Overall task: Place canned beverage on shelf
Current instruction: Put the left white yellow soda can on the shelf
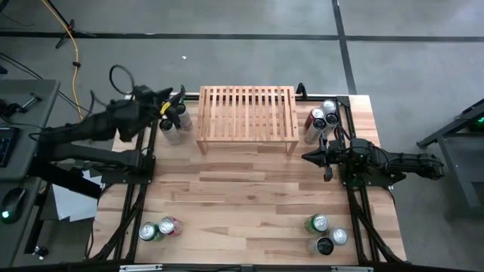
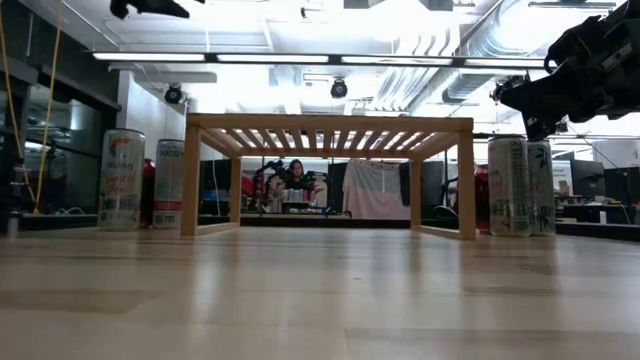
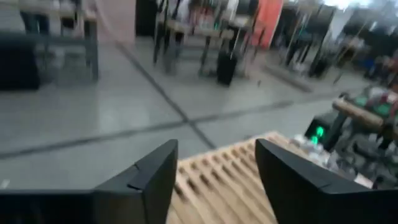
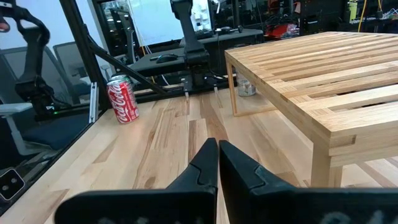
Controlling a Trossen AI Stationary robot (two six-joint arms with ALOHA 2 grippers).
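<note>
Cans (image 1: 174, 125) are standing at the bench's (image 1: 249, 204) far left, beside the shelf (image 1: 246, 113); you are hovering the left end effector (image 1: 168, 104) above them, fingers parted and empty. Treat them as rigid, slippery, probably heavy; grip mid-body. The right end effector (image 1: 311, 157) is waiting, pinched closed.

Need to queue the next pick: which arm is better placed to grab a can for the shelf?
Left, probably. The left gripper hovers open right over the cans beside the shelf. The right gripper is shut, in front of its cans.
</note>
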